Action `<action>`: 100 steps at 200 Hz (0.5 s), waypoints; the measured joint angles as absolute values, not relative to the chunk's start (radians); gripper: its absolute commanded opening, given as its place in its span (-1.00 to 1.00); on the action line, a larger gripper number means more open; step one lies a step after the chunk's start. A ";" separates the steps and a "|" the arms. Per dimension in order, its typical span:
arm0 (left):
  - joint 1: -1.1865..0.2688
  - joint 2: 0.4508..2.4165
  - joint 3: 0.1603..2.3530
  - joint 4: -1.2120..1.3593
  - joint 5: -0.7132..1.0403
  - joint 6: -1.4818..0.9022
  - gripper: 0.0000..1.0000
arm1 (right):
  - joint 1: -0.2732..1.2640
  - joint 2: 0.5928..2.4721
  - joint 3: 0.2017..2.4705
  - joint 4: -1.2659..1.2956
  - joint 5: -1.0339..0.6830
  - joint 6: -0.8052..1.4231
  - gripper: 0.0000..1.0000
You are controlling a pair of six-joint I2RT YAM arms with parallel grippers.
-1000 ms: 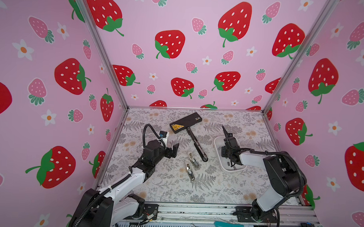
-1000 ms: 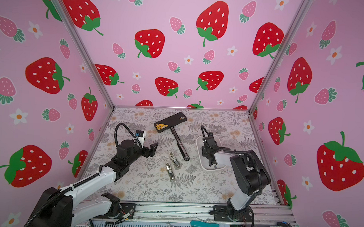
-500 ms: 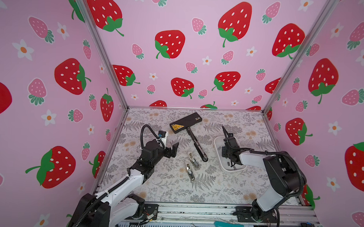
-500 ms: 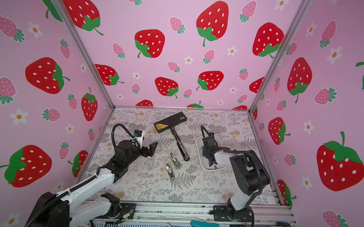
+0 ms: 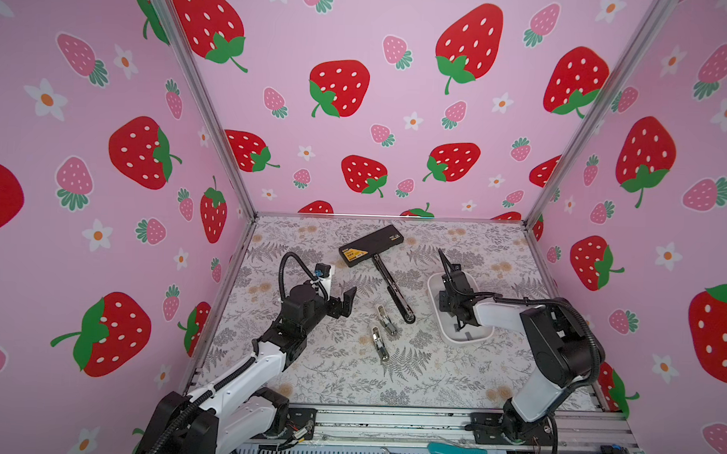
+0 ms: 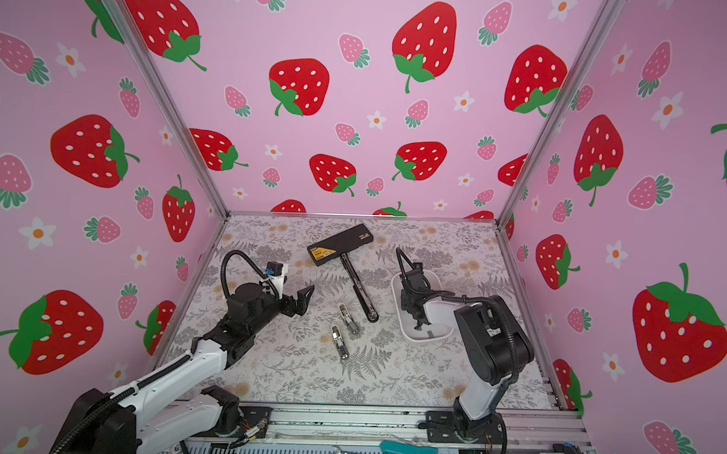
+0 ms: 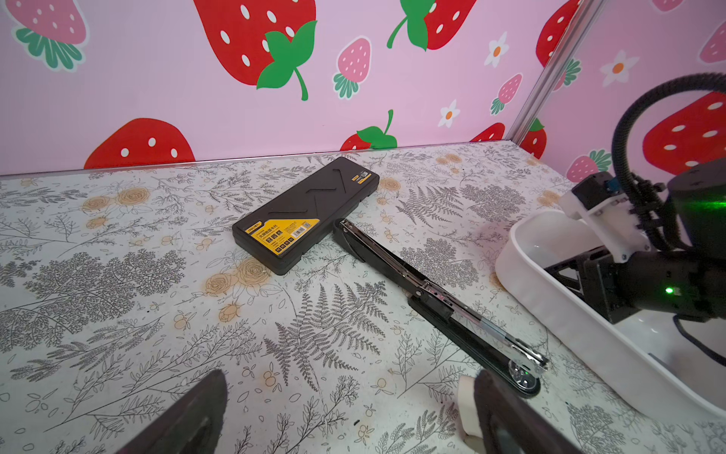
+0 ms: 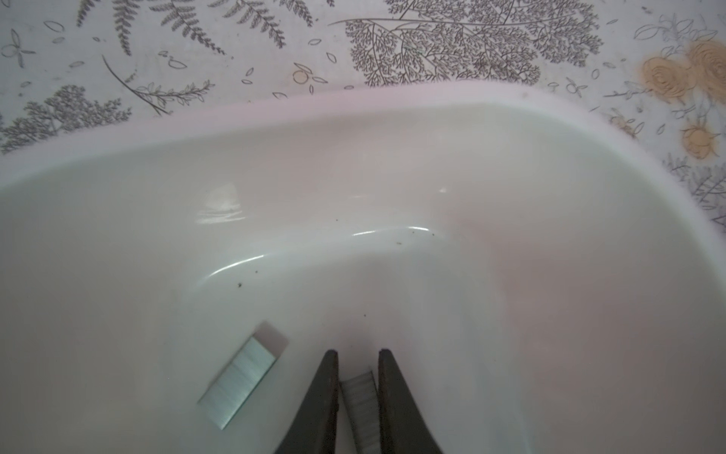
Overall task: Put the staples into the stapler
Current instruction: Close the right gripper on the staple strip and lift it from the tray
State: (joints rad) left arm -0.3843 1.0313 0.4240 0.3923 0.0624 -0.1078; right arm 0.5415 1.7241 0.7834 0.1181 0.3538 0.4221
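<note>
The stapler (image 5: 393,289) (image 7: 432,291) lies swung open on the floral table, a long black body with a metal rail. A white tray (image 5: 432,288) (image 8: 393,94) to its right holds the staples. My right gripper (image 8: 358,353) (image 5: 460,325) reaches down into the tray, shut on a grey staple strip (image 8: 361,401) between its fingers. A second strip (image 8: 241,379) (image 5: 468,335) lies flat on the tray floor beside it. My left gripper (image 7: 349,412) (image 5: 344,302) hovers open and empty, left of the stapler's near end.
A black case with a yellow label (image 5: 371,246) (image 7: 306,214) lies by the stapler's far end. Two small metal pieces (image 5: 385,320) (image 5: 379,345) lie in front of the stapler. Pink strawberry walls close three sides.
The right jaws have narrowed a little onto the staple strip. The left arm has shifted slightly, still open.
</note>
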 measured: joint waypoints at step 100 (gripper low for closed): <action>-0.384 1.026 0.413 0.397 0.063 -0.109 0.98 | 0.548 1.724 0.785 0.107 0.356 0.426 -0.54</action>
State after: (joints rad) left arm -0.3843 1.0264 0.4133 0.3965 0.0628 -0.1085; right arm 0.5480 1.7237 0.7849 0.1074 0.3565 0.4263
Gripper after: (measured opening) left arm 0.989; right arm 0.236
